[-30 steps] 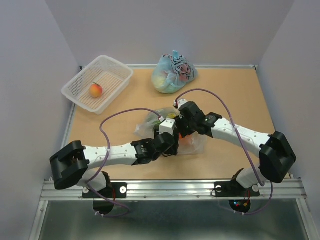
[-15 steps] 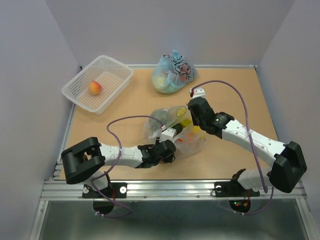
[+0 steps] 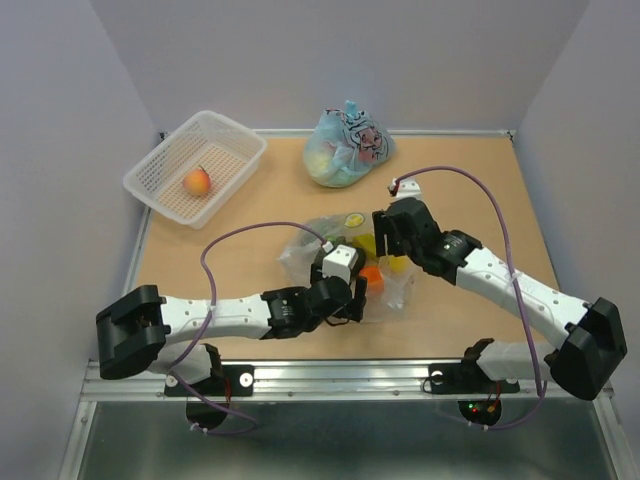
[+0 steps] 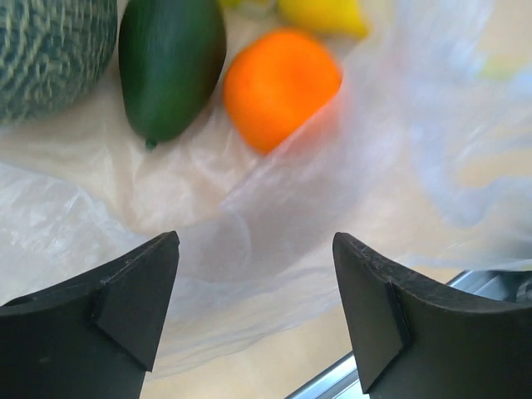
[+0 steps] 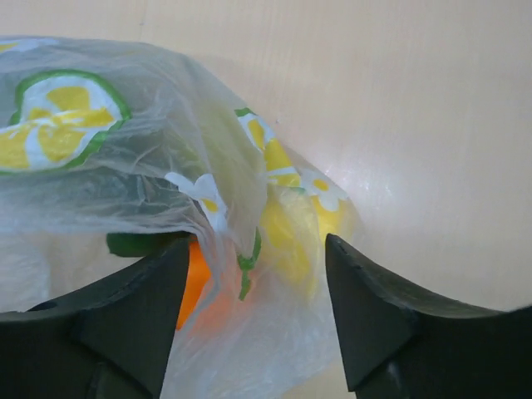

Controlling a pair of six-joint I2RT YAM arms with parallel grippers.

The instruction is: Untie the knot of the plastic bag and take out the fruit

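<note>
Left gripper [image 4: 256, 266]: fingers apart, nothing clamped, over loose film of the plastic bag [image 4: 274, 224]. Beyond it: orange [image 4: 281, 87], dark green fruit [image 4: 170, 66], melon [image 4: 50, 50], lemon [image 4: 324, 15].

Right gripper [image 5: 253, 249]: fingers apart, poised at the bag's far side. The print is lemon slices and white flowers.

The bag lies mid-table [image 3: 480, 200], near the front rail. Peach [image 3: 197, 181] sits in the basket [image 3: 160, 160], far left. Light-blue bag [image 3: 347, 148] with black cartoon print sits at the back edge.

No readable text, labels or numbers show anywhere.

melon [image 4: 46, 50]: cut by frame corner | lemon [image 4: 322, 12]: cut by top edge (slightly blurred)
</note>
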